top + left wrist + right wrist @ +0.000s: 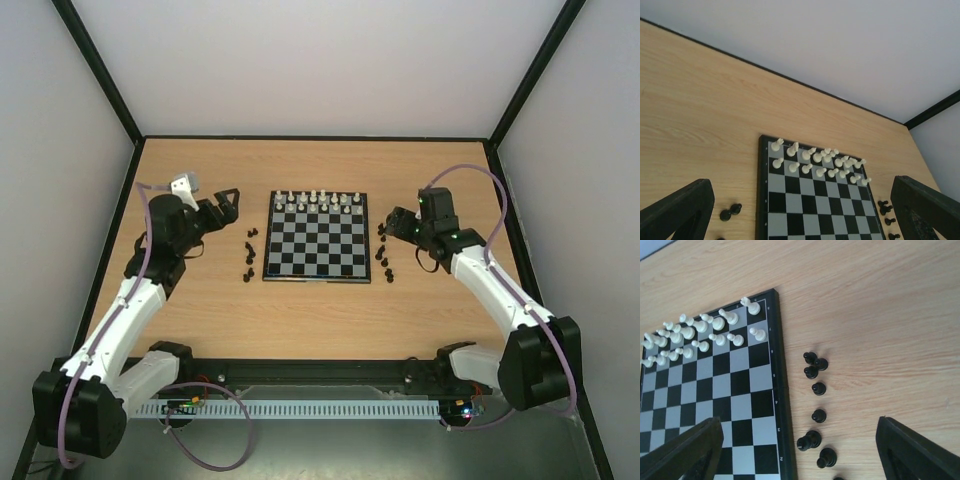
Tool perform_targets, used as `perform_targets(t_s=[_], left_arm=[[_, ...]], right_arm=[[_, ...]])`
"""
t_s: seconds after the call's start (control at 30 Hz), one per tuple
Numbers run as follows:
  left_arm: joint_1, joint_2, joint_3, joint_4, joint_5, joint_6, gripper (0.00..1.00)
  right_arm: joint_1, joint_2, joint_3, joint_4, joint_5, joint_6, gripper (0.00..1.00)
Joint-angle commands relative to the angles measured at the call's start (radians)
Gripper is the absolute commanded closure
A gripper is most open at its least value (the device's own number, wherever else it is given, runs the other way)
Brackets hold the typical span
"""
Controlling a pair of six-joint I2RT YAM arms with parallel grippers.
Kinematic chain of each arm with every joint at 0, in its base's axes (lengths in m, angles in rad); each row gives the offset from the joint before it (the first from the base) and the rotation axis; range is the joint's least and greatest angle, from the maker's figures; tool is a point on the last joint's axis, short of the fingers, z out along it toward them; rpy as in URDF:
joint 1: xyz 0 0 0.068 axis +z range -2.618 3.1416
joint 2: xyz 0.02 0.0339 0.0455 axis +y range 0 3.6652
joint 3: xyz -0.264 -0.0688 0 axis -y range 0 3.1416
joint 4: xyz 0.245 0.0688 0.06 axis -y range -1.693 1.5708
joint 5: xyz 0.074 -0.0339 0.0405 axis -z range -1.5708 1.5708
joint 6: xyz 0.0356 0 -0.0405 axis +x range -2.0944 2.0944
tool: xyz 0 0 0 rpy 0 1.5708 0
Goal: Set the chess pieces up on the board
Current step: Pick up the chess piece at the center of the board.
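Left gripper (pixel 802 182) and right gripper (pixel 799 425): jaws wide apart, empty. Black chess pieces (pixel 815 372) stand off the board (pixel 315 240) in 2 clusters beside its side edges. Risk: right-side pieces crowd together, so closing jaws could catch 2 or topple a neighbour.

The left arm (pixel 125 305) and right arm (pixel 495 285) stood bent at the elbow, forearms angled inward. The left gripper (pixel 226 203) had its jaws spread wide, holding nothing. The right gripper (pixel 392 228) pointed inward and down, jaws likewise wide apart and empty.
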Motion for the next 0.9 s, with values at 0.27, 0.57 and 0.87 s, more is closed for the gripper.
perform_targets(t_s=[0.27,0.57,0.87], left_arm=[[-0.051,-0.023,-0.066,-0.047,0.005,0.009,0.00],[-0.168,-0.031,-0.080,-0.064,-0.249,0.005,0.01],[-0.219,0.016,-0.029,-0.163,-0.302,-0.014,0.01]], right_arm=[[0.194,0.150,0.108,-0.134,0.192,-0.089,0.48],[0.256,0.195,0.124,-0.168,0.302,-0.092,0.52],[0.256,0.181,0.071,-0.137,0.288,-0.088,0.52]])
